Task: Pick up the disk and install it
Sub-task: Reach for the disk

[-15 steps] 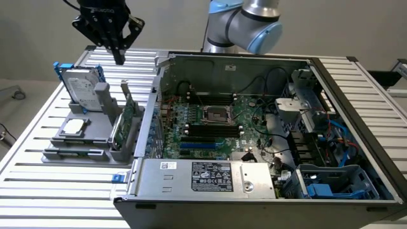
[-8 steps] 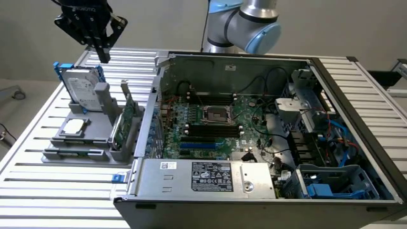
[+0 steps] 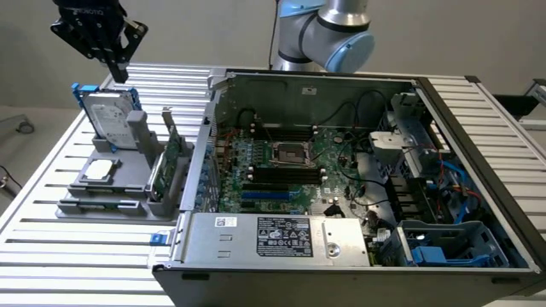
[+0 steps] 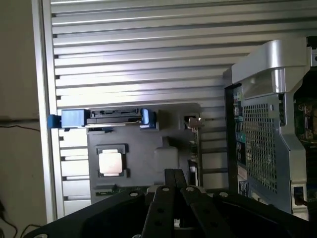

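The disk stands upright on its edge in a grey holder at the exterior view's left, its silver face and white label framed by a blue carrier. In the wrist view the disk appears edge-on, with blue carrier ends on both sides. My gripper hangs a short way above the disk's upper edge, apart from it. The fingers are shut together with nothing between them.
The holder also carries a small square silver chip and a thin green circuit card standing upright. The open computer case lies to the exterior view's right, with a blue drive cage at its near corner. All rests on a ribbed aluminium table.
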### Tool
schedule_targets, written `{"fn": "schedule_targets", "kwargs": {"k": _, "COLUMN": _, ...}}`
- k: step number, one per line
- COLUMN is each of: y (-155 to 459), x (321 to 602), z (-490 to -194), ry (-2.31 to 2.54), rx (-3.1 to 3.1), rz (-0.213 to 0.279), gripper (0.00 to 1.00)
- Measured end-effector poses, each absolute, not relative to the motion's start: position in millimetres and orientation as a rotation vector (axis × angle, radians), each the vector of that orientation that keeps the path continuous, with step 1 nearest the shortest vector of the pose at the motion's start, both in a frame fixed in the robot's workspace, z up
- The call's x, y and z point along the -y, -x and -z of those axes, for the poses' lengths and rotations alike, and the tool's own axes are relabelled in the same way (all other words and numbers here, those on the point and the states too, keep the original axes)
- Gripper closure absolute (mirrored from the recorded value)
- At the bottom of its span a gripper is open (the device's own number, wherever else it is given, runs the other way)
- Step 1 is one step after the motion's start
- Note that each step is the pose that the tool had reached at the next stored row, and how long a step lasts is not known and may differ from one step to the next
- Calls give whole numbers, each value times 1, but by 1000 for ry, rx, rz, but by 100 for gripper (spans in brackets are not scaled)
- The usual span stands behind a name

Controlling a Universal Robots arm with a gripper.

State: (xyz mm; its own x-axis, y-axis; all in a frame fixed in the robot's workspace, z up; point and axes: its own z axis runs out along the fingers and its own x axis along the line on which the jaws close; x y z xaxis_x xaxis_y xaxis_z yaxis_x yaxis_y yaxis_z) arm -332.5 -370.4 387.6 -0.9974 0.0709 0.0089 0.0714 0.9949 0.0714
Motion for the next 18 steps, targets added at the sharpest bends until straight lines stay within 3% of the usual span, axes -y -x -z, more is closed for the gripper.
{"fn": "schedule_targets", "kwargs": {"k": 18, "y": 380, "x": 335, "z": -376, "ry": 111, "rx": 3131, "rz": 123, "gripper": 89}}
